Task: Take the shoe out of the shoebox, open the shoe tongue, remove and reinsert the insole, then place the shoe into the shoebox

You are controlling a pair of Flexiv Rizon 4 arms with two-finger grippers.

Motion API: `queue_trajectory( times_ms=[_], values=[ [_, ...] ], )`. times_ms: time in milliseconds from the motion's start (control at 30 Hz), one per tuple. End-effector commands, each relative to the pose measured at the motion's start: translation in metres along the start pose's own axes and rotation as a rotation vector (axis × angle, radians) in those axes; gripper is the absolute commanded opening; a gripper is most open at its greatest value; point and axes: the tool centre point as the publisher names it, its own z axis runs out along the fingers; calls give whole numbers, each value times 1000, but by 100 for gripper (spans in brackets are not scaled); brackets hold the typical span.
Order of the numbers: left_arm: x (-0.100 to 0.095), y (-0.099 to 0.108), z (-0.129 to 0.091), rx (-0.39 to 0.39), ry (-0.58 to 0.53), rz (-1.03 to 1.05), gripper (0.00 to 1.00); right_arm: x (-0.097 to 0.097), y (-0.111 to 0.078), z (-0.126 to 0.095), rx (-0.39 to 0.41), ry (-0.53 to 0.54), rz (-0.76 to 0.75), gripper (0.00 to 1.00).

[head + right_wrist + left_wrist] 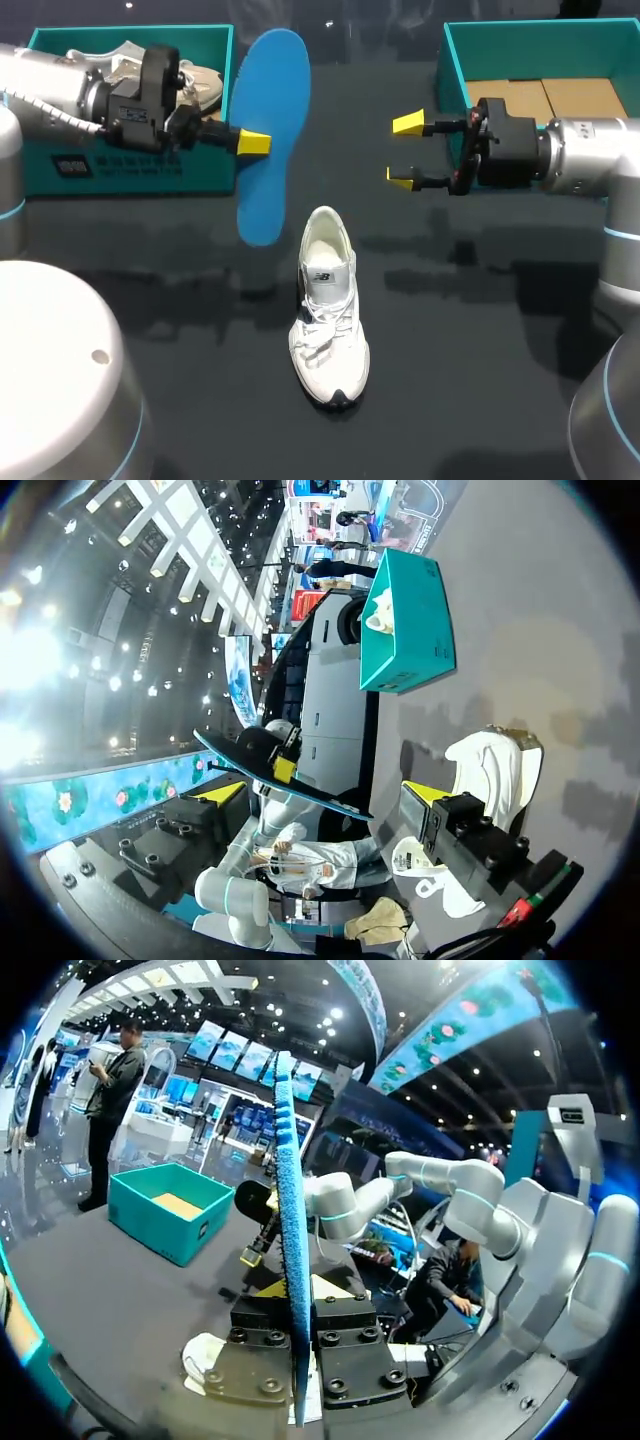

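Your white lace-up sneaker (328,310) stands upright on the dark worktop (480,380), toe toward the camera, its mouth open and nothing touching it. The blue foam insole (265,140) is out of it: your left tool (252,142) pinches it edge-on between its fingers, and holds it in the air behind and to the left of the sneaker, near the left box. Your right tool (405,151) hangs with its fingers spread and empty, behind and to the right of the sneaker and well apart from it. I judge the removal done and the reinsertion next. That calls for tipping the insole toe-first into the mouth and sliding it along the sole, probably with the right tool steadying the heel or holding the tongue back; the flexible foam may buckle at the collar. The teal cardboard box on the left (130,170) holds another pale shoe (195,80). The teal box on the right (450,60) shows only a brown cardboard floor (545,98).
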Motion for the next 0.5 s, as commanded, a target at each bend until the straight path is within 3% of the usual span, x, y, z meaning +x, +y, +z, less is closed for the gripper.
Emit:
queue_trajectory(
  times_ms=[33, 500],
  values=[
    [-7, 2, 11, 43, -25, -378, 0, 0, -1, 0, -1, -2, 1, 100],
    [-33, 6, 32, 39, -66, -690, 0, 0, -1, 0, -1, -2, 1, 100]
  ],
)
